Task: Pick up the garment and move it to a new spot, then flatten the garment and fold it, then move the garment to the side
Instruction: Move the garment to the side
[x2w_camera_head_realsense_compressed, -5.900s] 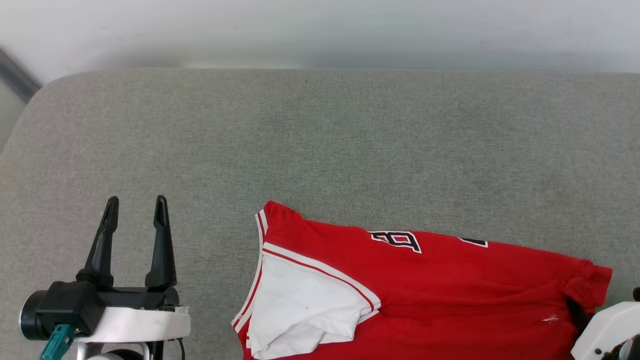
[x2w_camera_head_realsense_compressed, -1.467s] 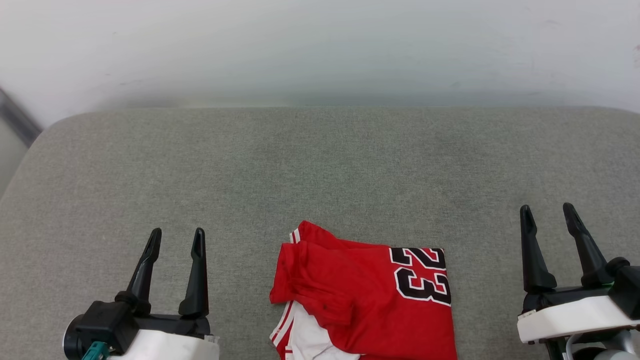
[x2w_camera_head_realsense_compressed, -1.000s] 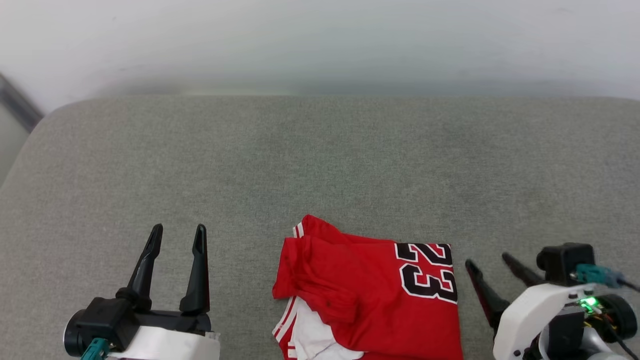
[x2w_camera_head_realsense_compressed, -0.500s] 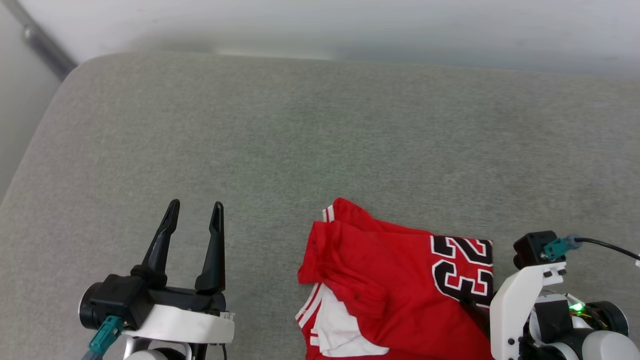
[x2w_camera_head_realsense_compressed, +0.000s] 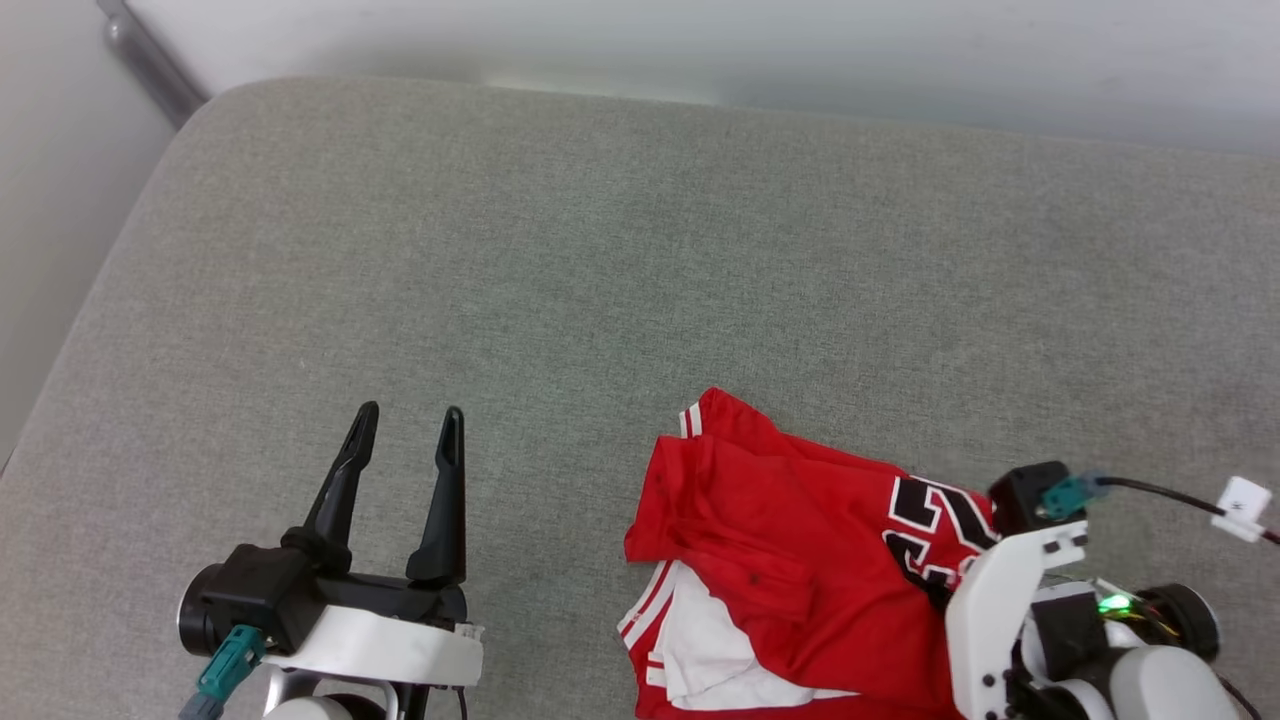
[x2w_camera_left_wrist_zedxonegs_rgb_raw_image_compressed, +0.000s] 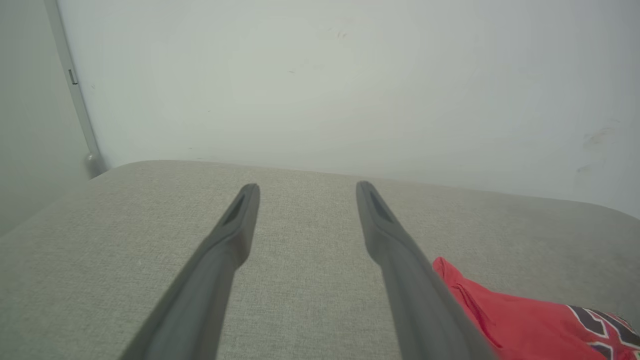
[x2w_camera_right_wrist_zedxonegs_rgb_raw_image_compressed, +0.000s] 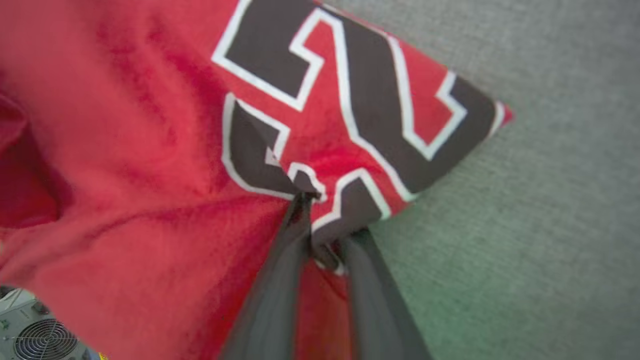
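Note:
The garment (x2w_camera_head_realsense_compressed: 790, 540) lies folded at the near edge of the grey cushion: red cloth, a black-and-white number on its right part, a white sleeve showing at its lower left. In the right wrist view my right gripper (x2w_camera_right_wrist_zedxonegs_rgb_raw_image_compressed: 327, 220) is closing on the garment (x2w_camera_right_wrist_zedxonegs_rgb_raw_image_compressed: 150, 125), pinching a bunched fold at the edge with the black number. In the head view its white wrist (x2w_camera_head_realsense_compressed: 1000, 610) covers that edge and hides the fingers. My left gripper (x2w_camera_head_realsense_compressed: 405, 430) stands open over bare cushion, left of the garment. Its two fingers show wide apart around the left gripper (x2w_camera_left_wrist_zedxonegs_rgb_raw_image_compressed: 307, 192), with the garment (x2w_camera_left_wrist_zedxonegs_rgb_raw_image_compressed: 520, 320) at the lower right.
The grey cushion (x2w_camera_head_realsense_compressed: 600, 250) has a rounded far-left corner, with a pale wall behind it. A grey pipe (x2w_camera_head_realsense_compressed: 150, 60) runs down the wall at the top left. A fan grille (x2w_camera_right_wrist_zedxonegs_rgb_raw_image_compressed: 45, 340) shows below the garment in the right wrist view.
The head camera has shifted. My right gripper, open beside the garment's right edge earlier, has moved onto that edge and is closing on it. The left gripper stays open.

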